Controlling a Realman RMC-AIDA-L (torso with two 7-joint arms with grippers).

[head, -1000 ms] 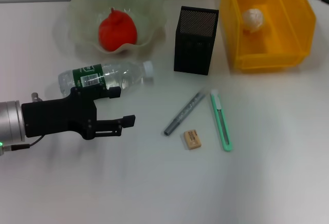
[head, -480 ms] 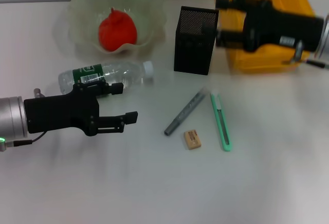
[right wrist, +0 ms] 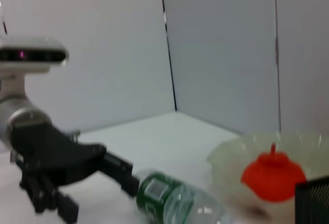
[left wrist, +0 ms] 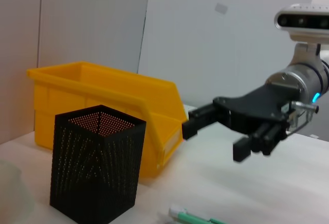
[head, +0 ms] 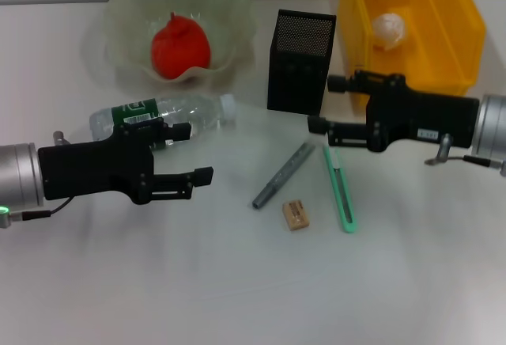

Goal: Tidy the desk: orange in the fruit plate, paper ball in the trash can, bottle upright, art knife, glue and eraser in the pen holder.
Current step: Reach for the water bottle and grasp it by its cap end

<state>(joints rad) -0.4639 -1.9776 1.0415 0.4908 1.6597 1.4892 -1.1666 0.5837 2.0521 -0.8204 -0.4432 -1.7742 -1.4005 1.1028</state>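
On the bench, orange (head: 180,46) is seen in fruit plate (head: 126,13), paper ball (head: 388,29) in trash can (head: 443,68); bottle (head: 162,115) is left lying, eraser (head: 296,214) unstowed; left end effector (head: 196,155) and right end effector (head: 324,104) are both released, empty.

One orange (head: 180,46), one bottle (head: 162,115), one eraser (head: 296,214), seemingly one paper ball (head: 388,29).

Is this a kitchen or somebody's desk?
It looks most like a desk being tidied, perhaps in an office. On the white table stand a black mesh pen holder and a yellow trash can, and an eraser lies nearby. Plain partition walls stand behind.
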